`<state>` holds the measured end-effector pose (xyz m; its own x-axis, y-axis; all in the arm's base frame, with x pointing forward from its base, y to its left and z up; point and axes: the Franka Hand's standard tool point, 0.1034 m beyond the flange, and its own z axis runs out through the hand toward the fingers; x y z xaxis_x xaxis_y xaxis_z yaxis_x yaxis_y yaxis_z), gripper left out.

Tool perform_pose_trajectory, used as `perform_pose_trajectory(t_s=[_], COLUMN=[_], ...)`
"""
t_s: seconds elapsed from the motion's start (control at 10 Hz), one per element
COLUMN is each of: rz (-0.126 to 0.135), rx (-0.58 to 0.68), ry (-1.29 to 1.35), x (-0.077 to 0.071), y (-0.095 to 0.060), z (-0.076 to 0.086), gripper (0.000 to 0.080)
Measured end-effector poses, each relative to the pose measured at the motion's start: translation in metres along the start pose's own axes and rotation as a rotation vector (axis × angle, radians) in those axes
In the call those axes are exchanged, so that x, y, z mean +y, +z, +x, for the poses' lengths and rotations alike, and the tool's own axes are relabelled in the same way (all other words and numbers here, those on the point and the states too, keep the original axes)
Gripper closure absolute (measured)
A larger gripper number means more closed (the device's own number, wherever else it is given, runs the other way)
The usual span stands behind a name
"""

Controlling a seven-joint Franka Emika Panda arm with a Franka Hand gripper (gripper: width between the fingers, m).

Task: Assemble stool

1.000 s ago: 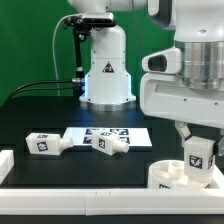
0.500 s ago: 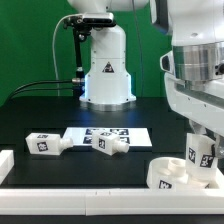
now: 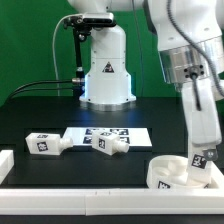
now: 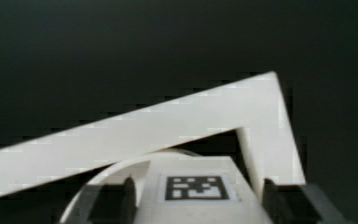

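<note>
Exterior view: the pincer (image 3: 202, 164) is clamped on a short chunky white plastic leg (image 3: 199, 157), held upright over the round white disc seat (image 3: 168, 177) on the black desk (image 3: 40, 112), toward the exterior view's right; whether leg and seat touch I cannot tell; if the leg goes in tilted, I judge it would jam or shove the seat aside. Wrist view: the tagged leg (image 4: 195, 184) sits between the dark fingers (image 4: 105, 203), both seemingly against it; a slack hold could let it twist as it is seated.
</note>
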<state>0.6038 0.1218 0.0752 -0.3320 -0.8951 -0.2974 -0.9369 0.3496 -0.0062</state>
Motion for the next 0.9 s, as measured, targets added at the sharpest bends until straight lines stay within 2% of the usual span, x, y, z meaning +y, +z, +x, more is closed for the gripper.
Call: perform_pose_trajectory(t_s=[0.3, 0.4, 0.5, 0.6, 0.9], rz=[0.002, 0.001, -0.046, -0.08, -0.103], rx=[-0.011, -0.011, -0.003, -0.005, -0.036], ry=[0.018, -0.026, -0.084, -0.175, -0.558], x=[-0.001, 0.0, 0.007, 0.012, 0.019], y=[0.0, 0.0, 0.001, -0.002, -0.02], z=[0.001, 0.0, -0.003, -0.008, -0.017], gripper=[0.0461, 0.0211, 0.0211, 0.016, 0.0152])
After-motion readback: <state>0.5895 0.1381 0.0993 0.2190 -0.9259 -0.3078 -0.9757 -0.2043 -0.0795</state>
